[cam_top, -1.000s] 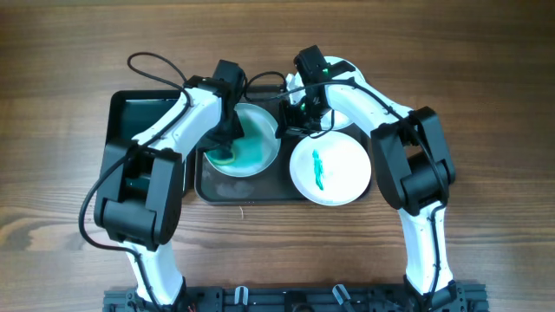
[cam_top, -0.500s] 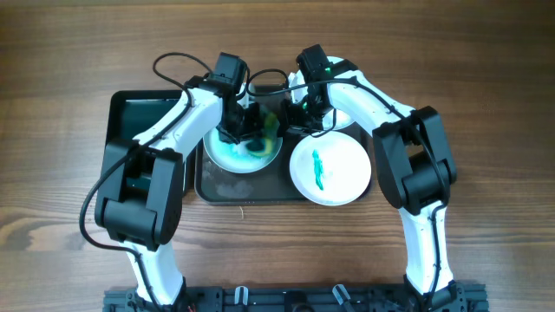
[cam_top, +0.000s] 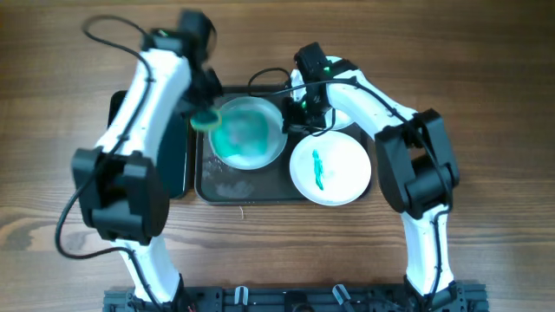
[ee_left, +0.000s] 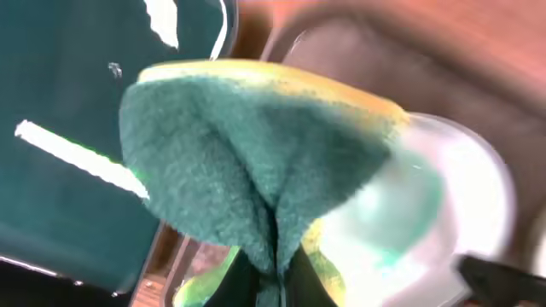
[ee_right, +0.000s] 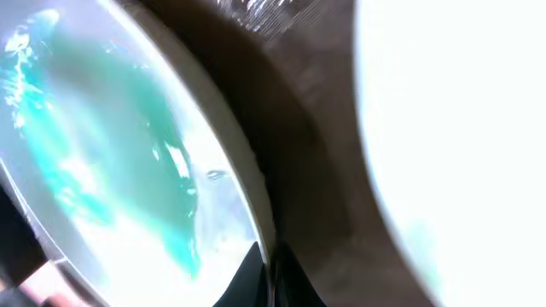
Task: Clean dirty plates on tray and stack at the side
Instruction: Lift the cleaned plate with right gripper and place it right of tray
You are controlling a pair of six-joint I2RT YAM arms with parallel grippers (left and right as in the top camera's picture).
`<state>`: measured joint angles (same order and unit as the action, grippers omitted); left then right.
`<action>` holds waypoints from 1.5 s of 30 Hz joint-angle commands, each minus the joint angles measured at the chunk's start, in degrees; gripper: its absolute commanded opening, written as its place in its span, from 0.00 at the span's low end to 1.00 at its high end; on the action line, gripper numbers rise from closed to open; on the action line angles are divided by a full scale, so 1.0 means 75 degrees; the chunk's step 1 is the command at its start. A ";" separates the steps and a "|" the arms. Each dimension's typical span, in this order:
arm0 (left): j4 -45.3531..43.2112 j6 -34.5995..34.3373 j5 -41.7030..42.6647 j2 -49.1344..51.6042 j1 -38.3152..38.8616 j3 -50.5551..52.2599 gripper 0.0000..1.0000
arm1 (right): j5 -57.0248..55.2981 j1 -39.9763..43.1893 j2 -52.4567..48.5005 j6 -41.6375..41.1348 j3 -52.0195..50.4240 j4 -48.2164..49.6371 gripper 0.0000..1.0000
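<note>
Three white plates lie on the dark tray (cam_top: pixel 260 186). The left plate (cam_top: pixel 247 132) is covered in a teal smear; it also shows in the right wrist view (ee_right: pixel 111 170). My right gripper (cam_top: pixel 295 117) is shut on this plate's right rim (ee_right: pixel 271 273). The front right plate (cam_top: pixel 330 168) has a thin teal streak. The back right plate (cam_top: pixel 345 113) is mostly hidden under my right arm. My left gripper (cam_top: pixel 205 111) is shut on the green-yellow sponge (ee_left: pixel 256 162), held at the plate's left edge, over the tray's left rim.
The narrow black tray (cam_top: pixel 121 113) lies left of the dark tray, partly under my left arm; it shows as a dark teal surface in the left wrist view (ee_left: pixel 77 128). Wooden table (cam_top: pixel 486 87) surrounds both trays.
My left arm has swung left and back, carrying the sponge off the middle of the left plate to its left edge. The right gripper has kept its hold on the plate's rim.
</note>
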<state>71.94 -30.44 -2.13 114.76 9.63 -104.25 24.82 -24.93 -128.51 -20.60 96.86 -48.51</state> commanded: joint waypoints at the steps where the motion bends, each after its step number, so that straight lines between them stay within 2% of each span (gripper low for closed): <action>1: 0.0568 0.0463 0.0889 -0.0117 -0.0256 -0.1183 0.04 | -0.1448 -0.0111 0.1204 -0.0052 0.0026 -0.0067 0.04; 5: 0.0796 0.0609 0.0915 -0.0131 -0.0443 -0.1448 0.04 | -0.3025 -0.0656 0.2066 -0.0058 0.0026 -0.0286 0.04; 8: 0.0790 0.0632 0.0906 -0.0131 -0.0472 -0.1445 0.04 | -0.4832 -0.1317 0.2495 -0.0125 0.0026 -0.0595 0.04; 14: 0.0778 0.0632 0.0880 -0.0128 -0.0469 -0.1445 0.04 | -0.8789 -0.2684 0.2608 -0.1096 0.0026 -0.1600 0.04; 18: 0.0778 0.0629 0.0883 -0.0128 -0.0469 -0.1445 0.04 | -1.0182 -0.3340 0.2608 -0.1684 0.0026 -0.2212 0.04; 29: 0.0787 0.0629 0.0883 -0.0128 -0.0469 -0.1445 0.04 | -1.2208 -0.4185 0.2608 -0.1652 0.0026 -0.2570 0.04; 37: 0.0793 0.0629 0.0883 -0.0128 -0.0463 -0.1445 0.04 | -1.2537 -0.4240 0.2608 -0.1647 0.0026 -0.2629 0.04; 40: 0.0793 0.0627 0.0883 -0.0128 -0.0463 -0.1445 0.04 | -1.2907 -0.4255 0.2719 -0.1274 0.0026 -0.2658 0.04; 43: 0.0793 0.0624 0.0883 -0.0128 -0.0463 -0.1445 0.04 | -1.2861 -0.4255 0.2923 -0.1177 0.0026 -0.2658 0.04; 45: 0.0793 0.0627 0.0883 -0.0128 -0.0463 -0.1445 0.04 | -1.2319 -0.4252 0.2967 -0.1198 0.0026 -0.2617 0.04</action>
<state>77.82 -26.83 3.60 114.59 6.57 -113.91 -68.64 -56.60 -109.36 -30.09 96.86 -68.36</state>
